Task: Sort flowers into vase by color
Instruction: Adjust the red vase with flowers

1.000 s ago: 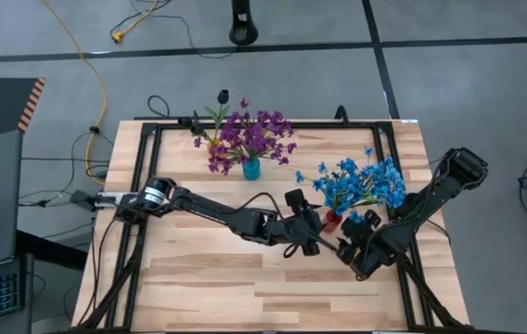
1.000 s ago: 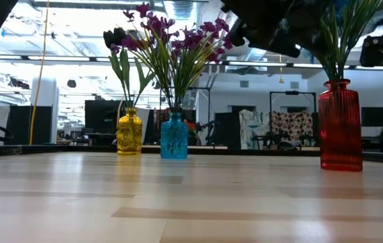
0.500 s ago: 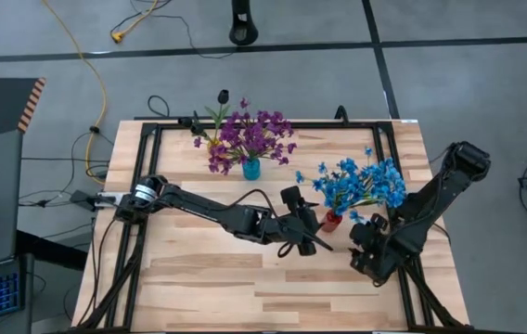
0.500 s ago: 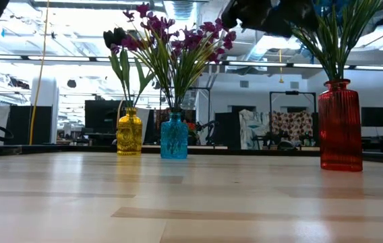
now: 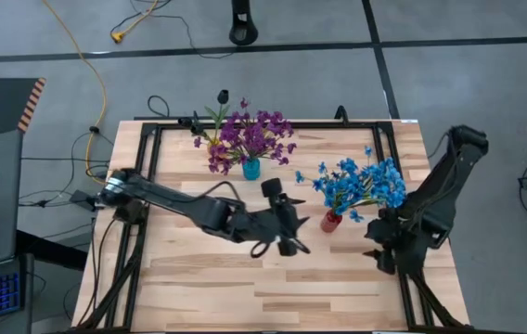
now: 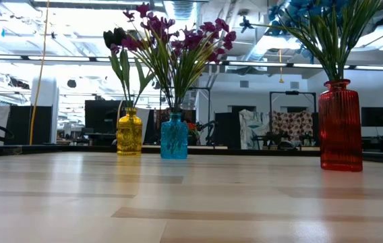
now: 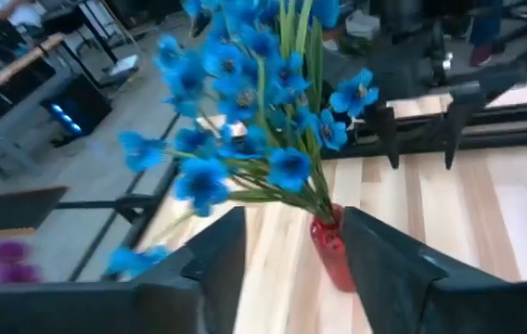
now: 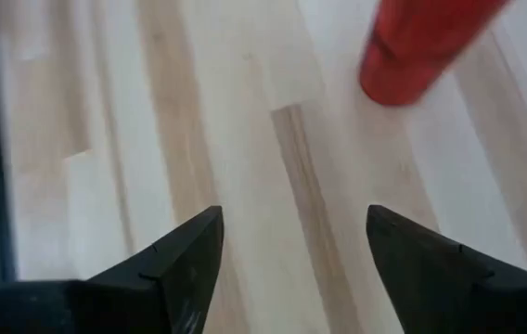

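Note:
Blue flowers (image 5: 361,184) stand with their stems in a red vase (image 5: 330,221), which is also in the low view (image 6: 340,125) and the left wrist view (image 7: 335,250). Purple flowers (image 5: 250,137) stand in a teal vase (image 6: 174,136). A dark-blossomed sprig (image 5: 223,96) stands in a yellow vase (image 6: 129,132). My left gripper (image 5: 289,244) is open and empty, a short way left of the red vase and facing it (image 7: 291,223). My right gripper (image 5: 379,255) hangs open and empty over bare table to the right of the red vase (image 8: 293,215).
The three vases stand in the far half of the wooden table (image 5: 208,278). The near half is bare wood. A black frame (image 5: 143,186) runs round the table's edges. Cables lie on the floor beyond the far left corner.
Both grippers have drawn away from the red vase. The left one moved toward the table's left, the right one toward the right edge. Both have risen out of the low view. The blue flowers stay standing in the vase.

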Robot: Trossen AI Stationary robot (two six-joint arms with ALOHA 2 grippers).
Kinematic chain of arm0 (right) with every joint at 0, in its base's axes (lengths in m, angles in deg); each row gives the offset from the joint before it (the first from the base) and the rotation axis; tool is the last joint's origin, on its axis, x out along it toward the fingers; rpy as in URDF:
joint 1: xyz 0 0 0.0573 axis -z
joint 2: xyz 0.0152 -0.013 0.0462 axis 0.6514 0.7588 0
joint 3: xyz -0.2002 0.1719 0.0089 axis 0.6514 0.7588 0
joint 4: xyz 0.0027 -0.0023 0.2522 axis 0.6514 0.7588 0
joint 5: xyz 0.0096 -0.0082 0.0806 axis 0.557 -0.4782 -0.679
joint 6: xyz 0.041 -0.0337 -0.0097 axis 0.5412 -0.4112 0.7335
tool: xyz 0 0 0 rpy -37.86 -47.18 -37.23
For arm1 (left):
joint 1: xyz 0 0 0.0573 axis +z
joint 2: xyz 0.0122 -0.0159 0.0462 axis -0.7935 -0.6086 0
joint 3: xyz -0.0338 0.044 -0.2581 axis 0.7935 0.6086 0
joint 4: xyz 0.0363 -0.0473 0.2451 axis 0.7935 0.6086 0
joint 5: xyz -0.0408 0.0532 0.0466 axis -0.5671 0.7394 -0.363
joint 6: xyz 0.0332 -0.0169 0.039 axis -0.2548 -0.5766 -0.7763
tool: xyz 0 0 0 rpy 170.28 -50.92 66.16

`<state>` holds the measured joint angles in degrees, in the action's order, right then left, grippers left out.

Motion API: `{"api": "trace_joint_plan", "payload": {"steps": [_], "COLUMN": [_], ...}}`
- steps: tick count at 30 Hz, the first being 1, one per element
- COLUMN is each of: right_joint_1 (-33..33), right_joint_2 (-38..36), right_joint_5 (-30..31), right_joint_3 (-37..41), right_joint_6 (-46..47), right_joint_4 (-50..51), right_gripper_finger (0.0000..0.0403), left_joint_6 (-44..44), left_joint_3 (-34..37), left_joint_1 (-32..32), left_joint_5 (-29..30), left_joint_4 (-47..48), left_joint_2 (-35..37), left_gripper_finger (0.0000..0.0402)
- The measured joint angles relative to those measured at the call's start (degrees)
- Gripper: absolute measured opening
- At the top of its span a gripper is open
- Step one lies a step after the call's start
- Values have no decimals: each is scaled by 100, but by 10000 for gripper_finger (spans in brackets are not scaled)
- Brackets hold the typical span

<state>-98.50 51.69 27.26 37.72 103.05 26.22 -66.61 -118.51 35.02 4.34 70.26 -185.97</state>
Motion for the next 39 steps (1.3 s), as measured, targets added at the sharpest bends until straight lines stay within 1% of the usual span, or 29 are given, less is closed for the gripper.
{"api": "trace_joint_plan", "payload": {"steps": [3,5,8,10,13,15,17,19,21,24,27,31,34,36,39], "right_joint_1": [-79,-116,-141,-141,-143,-147,-147,-150,-194,-323,-466,-624,-681,-687,-651], "right_joint_2": [-378,-590,-887,-1057,-1252,-1358,-1465,-1571,-1694,-1933,-2200,-2620,-2969,-3194,-3495], "right_joint_5": [9,86,294,404,538,677,810,944,1044,1127,1133,1317,1666,1839,1868], "right_joint_3": [-2,-2,-2,-2,-2,-2,-2,3,70,294,718,1309,1653,1869,2170], "right_joint_6": [-586,-943,-1352,-1554,-1896,-2106,-2288,-2440,-2465,-2427,-2424,-2424,-2528,-2753,-3341], "right_joint_4": [-3,-10,-5,-2,0,3,17,58,68,-75,-443,-893,-1324,-1670,-2529], "right_gripper_finger": [263,238,186,144,82,46,20,16,26,56,67,59,48,41,29], "left_joint_6": [-196,-340,-288,-56,204,250,318,388,468,505,386,343,400,429,447], "left_joint_3": [0,-2,-2,-2,88,305,644,1088,1651,2654,3649,4746,5429,5859,6443], "left_joint_1": [-190,-319,-461,-512,-558,-591,-613,-617,-612,-608,-614,-612,-605,-597,-536], "left_joint_5": [215,227,195,187,199,199,190,180,181,159,121,119,-25,-167,-377], "left_joint_4": [353,576,1014,1399,1739,1743,1676,1405,1020,70,-992,-1971,-2513,-2807,-3248], "left_joint_2": [291,435,607,717,865,1003,1197,1476,1819,2378,2940,3687,4244,4606,5130], "left_gripper_finger": [127,91,36,10,8,10,10,7,3,1,2,0,0,0,0]}}
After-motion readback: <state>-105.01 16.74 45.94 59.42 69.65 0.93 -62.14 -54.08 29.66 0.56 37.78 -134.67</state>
